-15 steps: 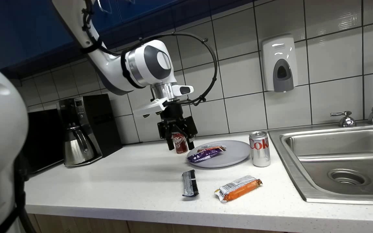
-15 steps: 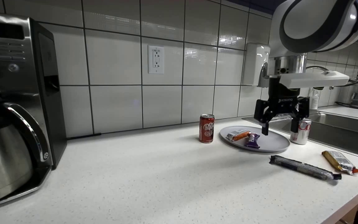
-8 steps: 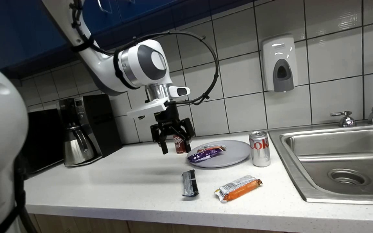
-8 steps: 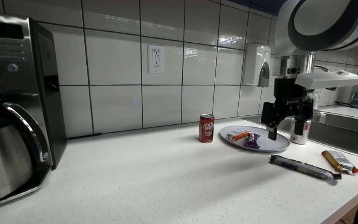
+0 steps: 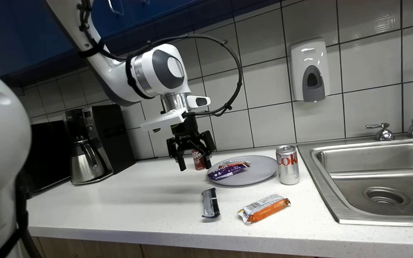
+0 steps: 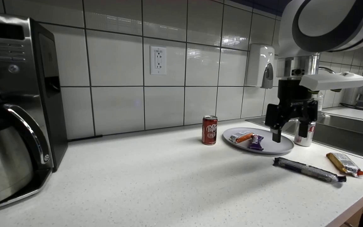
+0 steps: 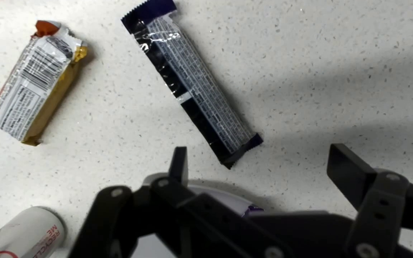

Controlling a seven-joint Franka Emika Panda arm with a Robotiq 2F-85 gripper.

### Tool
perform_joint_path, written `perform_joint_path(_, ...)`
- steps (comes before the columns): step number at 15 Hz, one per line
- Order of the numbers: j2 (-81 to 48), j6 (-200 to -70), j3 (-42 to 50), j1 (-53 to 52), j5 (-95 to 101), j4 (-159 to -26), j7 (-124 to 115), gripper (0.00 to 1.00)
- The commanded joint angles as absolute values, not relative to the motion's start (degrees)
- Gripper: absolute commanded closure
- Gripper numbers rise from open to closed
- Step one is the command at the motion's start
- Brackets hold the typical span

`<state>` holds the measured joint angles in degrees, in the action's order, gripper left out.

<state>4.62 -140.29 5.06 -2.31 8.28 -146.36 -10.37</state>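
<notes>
1 pale countertop (image 5: 120, 208) runs beneath the pincer (image 6: 290, 136), whose jaws are spread wide, with the gray plate (image 5: 262, 171) set toward the back edge and, between plate and front edge, the dark-wrapped bar (image 7: 192, 86) lying below and apart from the 2 fingertips (image 7: 348, 168).

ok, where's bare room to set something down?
Widest: white speckled counter between the black-and-steel coffee maker and red Dr Pepper can. Smaller: on the round gray plate, between its purple-wrapped bar and the silver Coke can. Crowded: between plate and front edge, with a black-wrapped bar and an orange-and-white wrapped bar.
</notes>
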Motion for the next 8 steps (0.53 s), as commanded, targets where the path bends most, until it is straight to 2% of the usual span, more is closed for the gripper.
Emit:
perform_joint_path(1, 4.6, -140.2, 3.4, -0.7, 8.0, -146.3, -10.2, 0.00)
perform_joint_path(8, 4.0, -140.9, 3.1, -0.6, 8.8, -146.3, -12.6, 0.00)
